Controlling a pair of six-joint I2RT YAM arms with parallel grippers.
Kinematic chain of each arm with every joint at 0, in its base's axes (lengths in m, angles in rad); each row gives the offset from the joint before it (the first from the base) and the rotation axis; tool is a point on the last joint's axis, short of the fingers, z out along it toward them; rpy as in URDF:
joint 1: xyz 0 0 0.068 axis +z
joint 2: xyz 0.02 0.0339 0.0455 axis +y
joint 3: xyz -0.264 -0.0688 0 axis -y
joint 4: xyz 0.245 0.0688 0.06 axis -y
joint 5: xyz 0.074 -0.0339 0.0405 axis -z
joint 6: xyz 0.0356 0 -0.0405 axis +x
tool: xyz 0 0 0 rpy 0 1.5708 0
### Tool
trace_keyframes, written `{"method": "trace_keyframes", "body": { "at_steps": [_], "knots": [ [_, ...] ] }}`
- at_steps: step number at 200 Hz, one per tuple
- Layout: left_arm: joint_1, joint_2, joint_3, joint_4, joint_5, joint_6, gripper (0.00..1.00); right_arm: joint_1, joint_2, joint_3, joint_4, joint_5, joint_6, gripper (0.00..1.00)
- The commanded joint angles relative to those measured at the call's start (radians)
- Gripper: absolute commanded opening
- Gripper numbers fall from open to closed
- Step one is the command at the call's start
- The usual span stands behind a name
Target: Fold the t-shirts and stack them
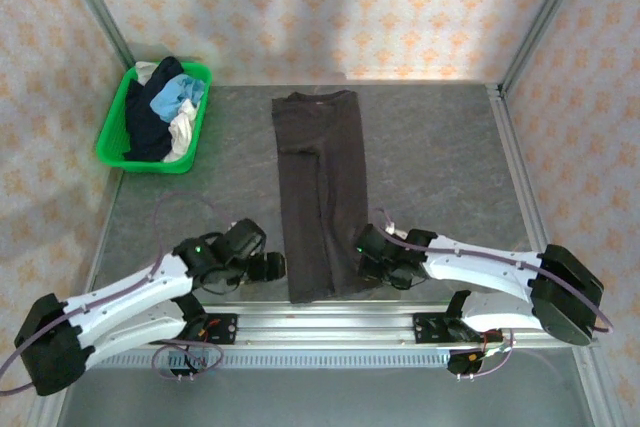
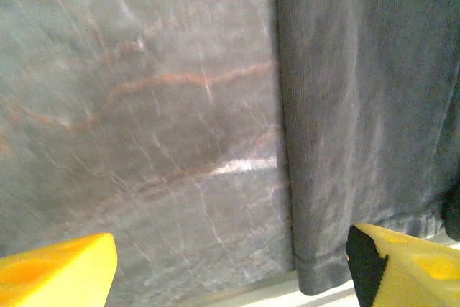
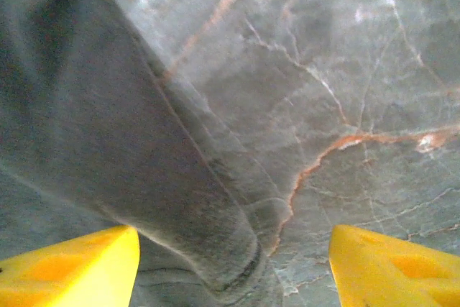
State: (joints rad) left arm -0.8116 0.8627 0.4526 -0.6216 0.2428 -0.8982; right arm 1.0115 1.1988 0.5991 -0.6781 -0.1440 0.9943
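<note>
Your left hand and right hand both stand open. The plain brown-grey shirt lies mid-frame between them on the desk.

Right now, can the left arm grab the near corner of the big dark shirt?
Probably yes. The left gripper sits at the dark shirt's near left corner, the hem edge lies between its open jaws, and nothing looks to be in the way.

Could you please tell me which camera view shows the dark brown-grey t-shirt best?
The top external view: the dark brown-grey t-shirt lies there whole, a long folded strip on the table. The left wrist view catches its near left edge and hem; the right wrist view, its near right edge.
</note>
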Motion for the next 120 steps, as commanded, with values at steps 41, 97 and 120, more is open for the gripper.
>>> {"method": "trace_keyframes", "body": {
  "at_steps": [41,97,120],
  "knots": [
    [-0.264,0.036,-0.072,0.299,-0.142,-0.28,0.85,0.055,0.039,-0.013,0.029,-0.044,0.054,0.6],
    [-0.363,0.306,0.009,0.331,-0.148,-0.273,0.82,0.098,0.016,-0.051,0.053,-0.041,0.156,0.29],
    [-0.371,0.358,0.015,0.335,-0.152,-0.278,0.78,0.109,-0.031,-0.05,0.028,-0.031,0.17,0.27]
  ]
}}
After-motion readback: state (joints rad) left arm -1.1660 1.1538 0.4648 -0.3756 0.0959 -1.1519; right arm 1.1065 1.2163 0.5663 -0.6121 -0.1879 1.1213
